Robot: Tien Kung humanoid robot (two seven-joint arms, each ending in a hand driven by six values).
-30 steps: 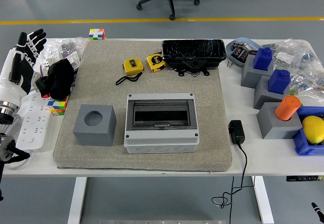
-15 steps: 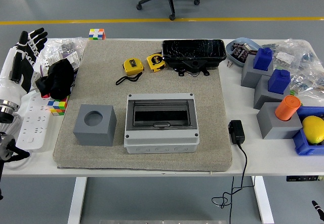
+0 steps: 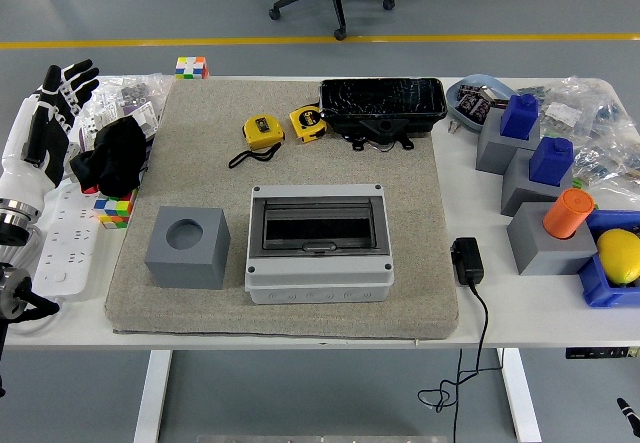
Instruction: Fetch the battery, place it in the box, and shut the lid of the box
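Box (image 3: 318, 245), grey w/ clear lid down, sits near front edge of mat (image 3: 200, 153), centre of desk (image 3: 470, 323). Battery: can't tell which item. Grey cube block (image 3: 187, 247) just left of box. Left hand (image 3: 45, 123) raised at desk's left edge, fingers spread, holding nothing.

We see our left hand (image 3: 45, 123) raised at the left edge, its 5 fingers (image 3: 72, 75) spread and pointing forward, holding nothing, on a white forearm.
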